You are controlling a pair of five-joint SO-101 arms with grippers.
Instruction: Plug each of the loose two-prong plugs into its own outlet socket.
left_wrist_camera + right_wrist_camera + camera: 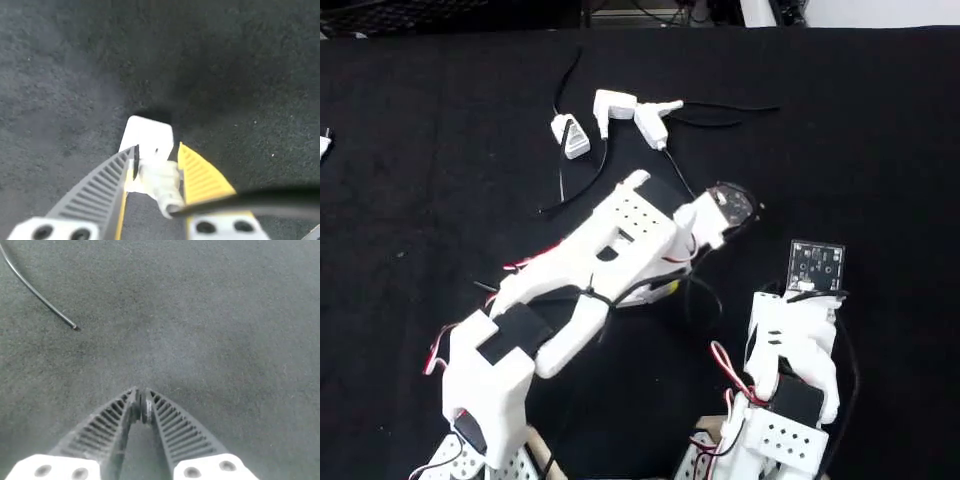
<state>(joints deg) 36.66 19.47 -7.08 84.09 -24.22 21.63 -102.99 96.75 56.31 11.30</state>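
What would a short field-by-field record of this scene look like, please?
left hand: shut on plug
cable: black, runs from the plug out of frame
block: white, just beyond the plug; joined or not, cannot tell
right hand: shut, empty, above cloth
cable end: loose on the cloth
far pieces: three white, with black cables

A black cloth (430, 210) covers the table, with a pale surface (880, 12) beyond its far edge
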